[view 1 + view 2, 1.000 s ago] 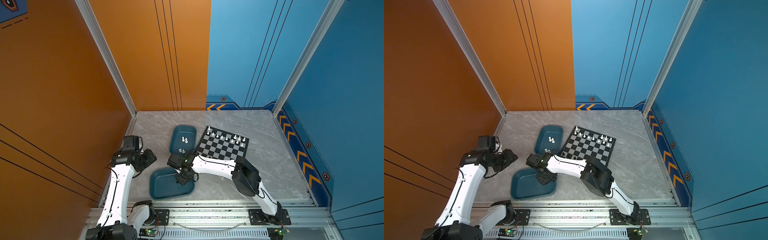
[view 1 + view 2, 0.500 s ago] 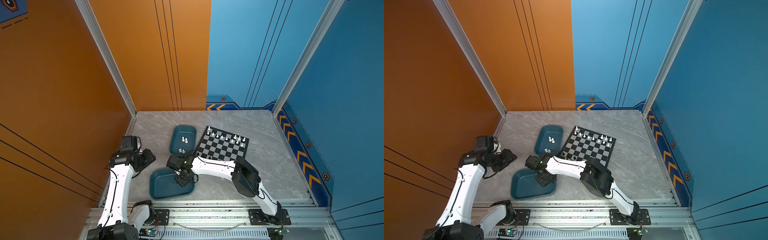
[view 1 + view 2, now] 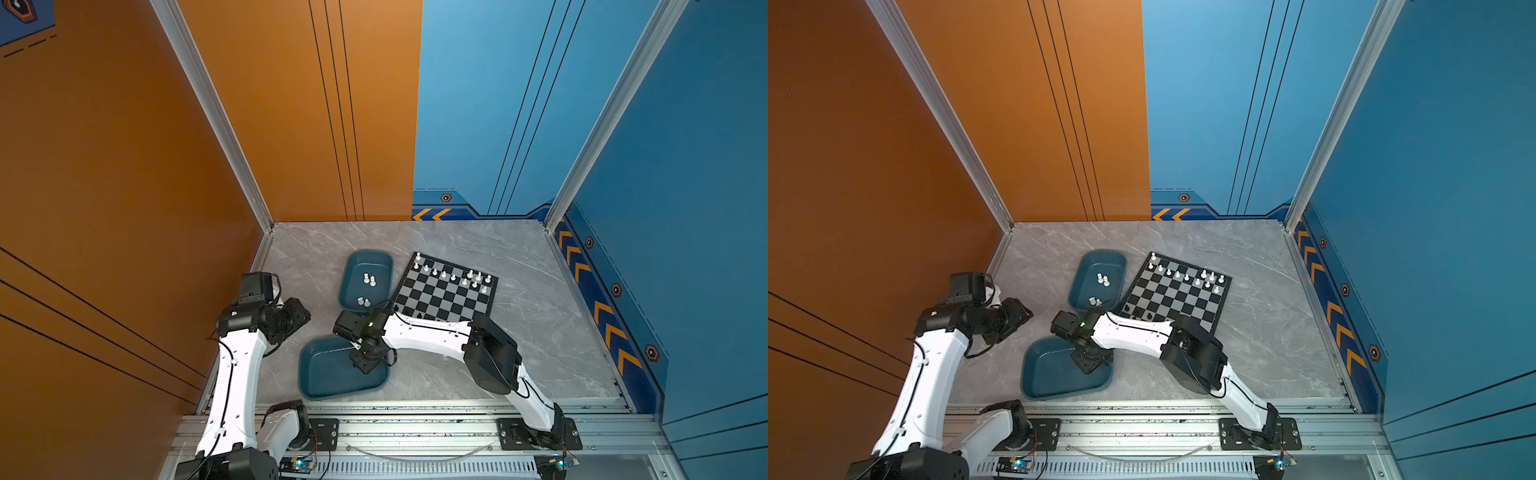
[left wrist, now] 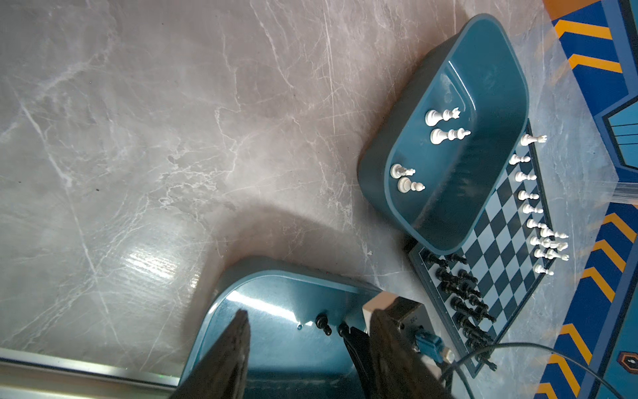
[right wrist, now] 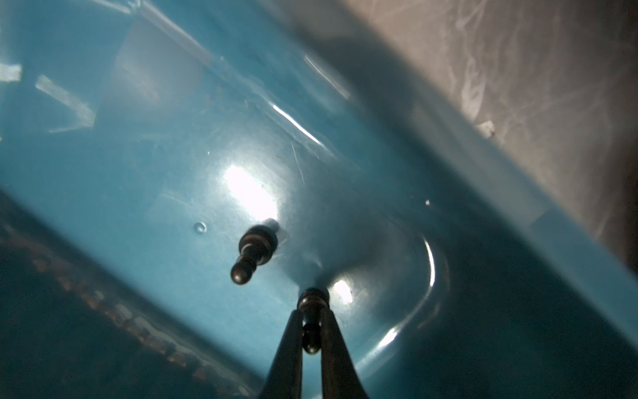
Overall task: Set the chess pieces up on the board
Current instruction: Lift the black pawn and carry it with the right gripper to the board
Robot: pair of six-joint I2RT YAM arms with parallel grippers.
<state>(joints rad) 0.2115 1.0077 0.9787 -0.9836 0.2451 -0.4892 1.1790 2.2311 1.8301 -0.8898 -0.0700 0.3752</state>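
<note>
Right claw (image 5: 311, 316) has pinched a black pawn (image 5: 312, 300) by the tray (image 5: 448, 162) wall; left claw (image 3: 302, 314) spread.

The tabletop (image 3: 519, 257) is grey marble with pale veins. The board (image 3: 446, 301) is checked black and silver-grey inside a thin black border, with white chess pieces (image 3: 444, 274) along its far side and black chess pieces (image 4: 462, 297) along its near side. The far tray (image 3: 353, 266) and near tray (image 3: 328, 374) are both teal. The far tray holds white pieces (image 3: 369, 280). The near tray holds a glossy black pawn (image 5: 254, 254) and a second black pawn (image 5: 312, 304). The left wall (image 3: 124, 166) is orange and the right wall (image 3: 685, 208) is blue, with orange chevrons (image 4: 583, 31) on its dark blue skirting.
</note>
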